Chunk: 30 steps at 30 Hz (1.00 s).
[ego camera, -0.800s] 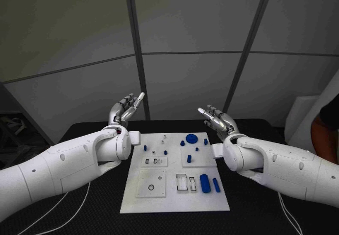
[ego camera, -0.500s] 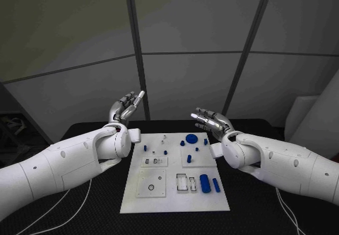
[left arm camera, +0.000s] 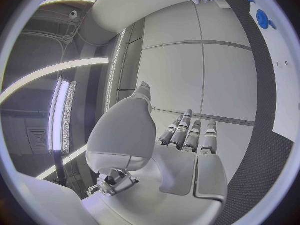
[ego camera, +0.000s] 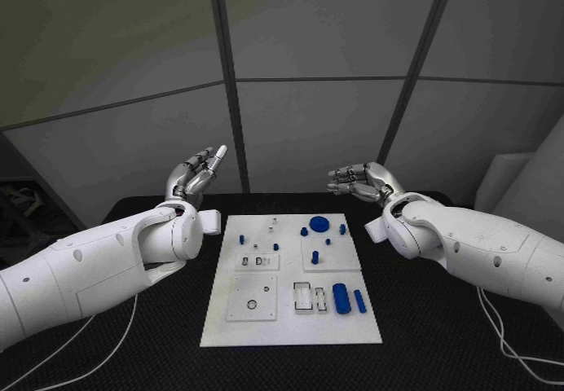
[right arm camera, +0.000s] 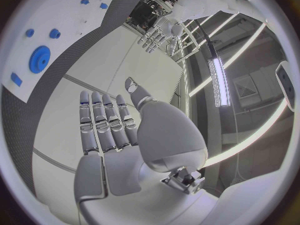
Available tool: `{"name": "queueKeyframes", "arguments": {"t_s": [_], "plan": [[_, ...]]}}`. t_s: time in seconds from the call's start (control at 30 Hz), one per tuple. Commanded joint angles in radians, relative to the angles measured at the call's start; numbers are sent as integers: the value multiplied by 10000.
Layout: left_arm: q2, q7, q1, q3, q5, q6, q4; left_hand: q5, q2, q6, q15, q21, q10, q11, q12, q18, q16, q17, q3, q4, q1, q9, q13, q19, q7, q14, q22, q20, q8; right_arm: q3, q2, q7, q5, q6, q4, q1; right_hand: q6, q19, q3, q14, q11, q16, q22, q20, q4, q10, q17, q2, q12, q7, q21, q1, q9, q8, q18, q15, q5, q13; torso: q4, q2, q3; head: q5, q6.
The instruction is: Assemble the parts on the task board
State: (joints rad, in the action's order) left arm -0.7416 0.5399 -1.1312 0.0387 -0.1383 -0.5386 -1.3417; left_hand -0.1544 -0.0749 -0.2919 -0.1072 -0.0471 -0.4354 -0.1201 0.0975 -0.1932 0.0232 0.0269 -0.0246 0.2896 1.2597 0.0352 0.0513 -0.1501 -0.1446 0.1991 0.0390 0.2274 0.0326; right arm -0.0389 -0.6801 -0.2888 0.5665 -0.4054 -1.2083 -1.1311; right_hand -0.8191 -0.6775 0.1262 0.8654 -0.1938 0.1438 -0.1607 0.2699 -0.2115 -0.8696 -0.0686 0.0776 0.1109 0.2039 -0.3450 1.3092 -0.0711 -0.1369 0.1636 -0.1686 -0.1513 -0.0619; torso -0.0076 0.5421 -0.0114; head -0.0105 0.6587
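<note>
The white task board lies flat in the middle of the black table. On it are blue parts: a round disc, a thick cylinder with a thinner one beside it, and several small pegs such as one at the left. My left hand is raised above the board's far left corner, fingers slightly curled, holding nothing. My right hand is raised beyond the far right corner, empty. The left wrist view shows the left hand, the board and the disc. The right wrist view shows the right hand, fingers straight, and the disc.
The black table extends on both sides of the board, with bare room at left and right. White cables trail over the table near my arms. Grey wall panels stand behind the table.
My right hand has turned, so its fingers now point toward the left. My left hand has drifted slightly outward. The parts on the board have not moved.
</note>
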Motion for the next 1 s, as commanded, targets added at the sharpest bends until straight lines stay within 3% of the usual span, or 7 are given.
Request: {"name": "queueKeyframes", "arguments": {"t_s": [0.03,0.4,0.5,0.63,0.77,0.9,1.0], "plan": [[-235,109,-21,10,-20,240,-338,-63,45,-101,-33,-67,-70,-55,88,117,50,17,38,-16,122,19,20,-52,-192,90,25,50,48,-16,56,316,2278,81,106,-224,-1317,-1630,253,2058,320,225,-364,-434,-629,-1691,-91,-43,-142,-15,-1061,253,41,46,192,460,-51,-21,45,156,-16,-37,-27],[-1041,117,-20,12,151,489,-1613,-40,329,-829,-300,-321,-726,-327,471,134,117,73,-27,-254,477,102,64,-361,-456,713,153,203,151,-16,287,1660,5771,1154,235,-875,-2135,-3170,493,4882,857,1018,-1709,-1338,-767,-2986,-685,-287,-435,-397,-3596,237,-5,222,190,1411,-146,-36,234,660,-68,-180,-102],[-1195,141,-20,13,280,563,-1897,-36,459,-1332,-488,-595,-1285,-498,713,132,277,169,-101,-444,589,160,100,-805,-615,1687,291,385,239,-17,359,2004,6660,1436,229,-977,-2299,-3535,600,5697,1010,1432,-2100,-1559,-771,-3256,-1058,-370,-486,-502,-4300,156,-7,313,196,1611,-171,-38,313,818,-94,-248,-173],[-1329,199,-19,14,405,632,-2191,-34,651,-2659,-734,-1619,-2443,-765,1157,142,780,353,-234,-824,757,312,155,-2633,-866,3971,795,608,511,-17,490,2459,7883,1888,244,-1064,-2472,-3929,781,6403,1130,2225,-2495,-1722,-754,-3428,-1689,-467,-500,-582,-5009,19,-14,437,200,1786,-191,-39,414,1025,-129,-341,-172],[-1362,377,-17,14,457,645,-2369,-30,871,-4771,-732,-2850,-3276,-687,1403,125,1448,522,-318,-1212,929,567,156,-4872,-788,6402,1301,603,992,-18,656,2906,9005,2397,300,-1110,-2605,-5132,1081,6389,1205,3870,-5282,-1774,-758,-3445,-2811,-580,-503,-628,-7101,-221,-21,634,-186,1808,-185,-44,521,1234,-157,-466,-181],[-1363,469,-16,15,472,683,-2467,-29,1009,-5358,-562,-3242,-3969,-698,1542,91,1642,511,-404,-1438,978,647,151,-5647,-773,7327,1390,475,1117,-18,734,3166,9601,2685,315,-1132,-2639,-5762,1293,6336,1163,4936,-7002,-1730,-742,-3349,-3588,-701,-504,-624,-8291,-394,-26,722,-436,1761,-127,-49,587,1364,-175,-563,-181],[-1365,493,-14,16,483,754,-2544,-29,1107,-5624,-433,-3435,-4476,-629,1627,82,1726,531,-467,-1553,981,666,152,-6054,-744,7871,1419,353,1133,-18,770,3312,9920,2886,296,-1146,-2596,-6246,1360,6450,1149,6494,-8196,-1705,-714,-3133,-5175,-808,-504,-579,-9074,-520,-21,732,-614,1687,-56,-35,617,1443,-178,-612,-200]]}}
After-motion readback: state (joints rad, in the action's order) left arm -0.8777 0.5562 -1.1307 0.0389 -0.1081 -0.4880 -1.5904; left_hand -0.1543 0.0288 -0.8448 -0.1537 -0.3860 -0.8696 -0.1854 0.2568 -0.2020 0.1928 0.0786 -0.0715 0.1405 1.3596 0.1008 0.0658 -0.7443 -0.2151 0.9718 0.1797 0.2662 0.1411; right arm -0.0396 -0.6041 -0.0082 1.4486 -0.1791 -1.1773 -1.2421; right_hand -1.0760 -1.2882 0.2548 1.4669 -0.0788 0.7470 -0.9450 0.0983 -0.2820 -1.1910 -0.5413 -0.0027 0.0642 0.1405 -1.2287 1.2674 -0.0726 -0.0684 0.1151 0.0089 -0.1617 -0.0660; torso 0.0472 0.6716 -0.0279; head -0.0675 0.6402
